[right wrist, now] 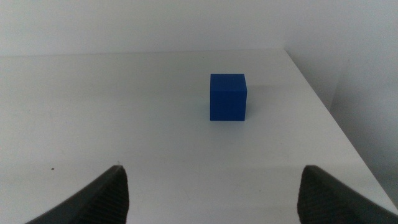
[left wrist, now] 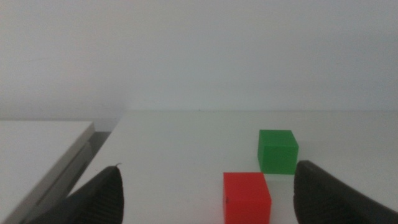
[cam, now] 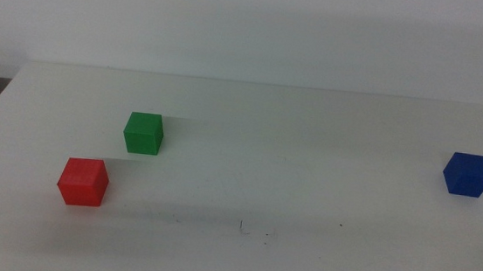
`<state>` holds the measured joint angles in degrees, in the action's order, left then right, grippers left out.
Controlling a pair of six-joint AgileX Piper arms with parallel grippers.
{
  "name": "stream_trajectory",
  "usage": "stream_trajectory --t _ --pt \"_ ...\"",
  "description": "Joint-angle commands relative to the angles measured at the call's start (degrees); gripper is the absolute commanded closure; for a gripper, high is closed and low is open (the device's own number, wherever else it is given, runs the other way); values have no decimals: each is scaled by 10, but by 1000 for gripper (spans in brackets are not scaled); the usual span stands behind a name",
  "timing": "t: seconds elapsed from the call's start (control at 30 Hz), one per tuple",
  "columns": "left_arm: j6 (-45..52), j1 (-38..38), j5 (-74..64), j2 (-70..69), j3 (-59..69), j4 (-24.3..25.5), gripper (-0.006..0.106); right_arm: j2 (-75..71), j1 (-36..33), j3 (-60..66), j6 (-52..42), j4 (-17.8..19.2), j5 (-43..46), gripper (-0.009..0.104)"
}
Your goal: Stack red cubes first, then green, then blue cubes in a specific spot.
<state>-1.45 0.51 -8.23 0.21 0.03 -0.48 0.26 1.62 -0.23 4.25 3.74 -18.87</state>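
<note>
- sitting apart on table (cam: pixel 309 159): red cube (cam: pixel 82 181) front-left, green (cam: pixel 143 133) just behind, blue (cam: pixel 467 175) far right.
- look light, rigid, matte; grip opposite flat faces.
- left gripper (left wrist: pixel 208 193) spread wide near red; right gripper (right wrist: pixel 211 193) wide, facing blue.

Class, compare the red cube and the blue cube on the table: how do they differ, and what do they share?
Colour: the red cube is bright red, the blue cube dark blue. Place: the red cube sits on the table's left side beside the green cube; the blue cube stands alone on the far right. Pose: in the middle view the red cube shows a flat front face, the blue cube a corner edge. Both look plain, matte and similar in size.
</note>
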Motion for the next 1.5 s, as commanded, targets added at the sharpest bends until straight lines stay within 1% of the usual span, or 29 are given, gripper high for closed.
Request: stream_trajectory --t 0.0,0.07,0.13,0.23,0.33,0.53,0.67,0.7,0.8,0.93,1.03,1.1,1.3,1.33,1.47 --pt "-3 -5 -8 -2 0 -21 7 -3 2 2 -2 2 9 8" --pt "-3 -5 -75 -2 -32 -29 7 -3 2 2 -2 2 9 8" --pt "-3 -5 -160 9 -84 -14 7 -3 2 2 -2 2 9 8" --pt "-5 -5 -211 77 -169 -10 7 -3 2 2 -2 2 9 8" --pt "-5 -5 -248 169 -252 -15 7 -3 2 2 -2 2 9 8" --pt "-38 -5 -300 382 -404 -55 7 -3 2 2 -2 2 9 8" --pt "-38 -5 -400 525 -508 -56 7 -3 2 2 -2 2 9 8" --pt "-38 -5 -450 596 -558 -58 7 -3 2 2 -2 2 9 8" --pt "-13 -19 -476 684 -614 -61 7 -3 2 2 -2 2 9 8" --pt "-31 -51 -482 799 -664 -44 7 -3 2 2 -2 2 9 8" --pt "-68 -74 -493 864 -690 -25 7 -3 2 2 -2 2 9 8" --pt "-69 -80 -495 897 -703 -15 7 -3 2 2 -2 2 9 8" --pt "-74 -80 -491 969 -706 -3 7 -3 2 2 -2 2 9 8" --pt "-73 -80 -484 979 -706 5 7 -3 2 2 -2 2 9 8" --pt "-76 -80 -449 1010 -705 11 7 -3 2 2 -2 2 9 8"
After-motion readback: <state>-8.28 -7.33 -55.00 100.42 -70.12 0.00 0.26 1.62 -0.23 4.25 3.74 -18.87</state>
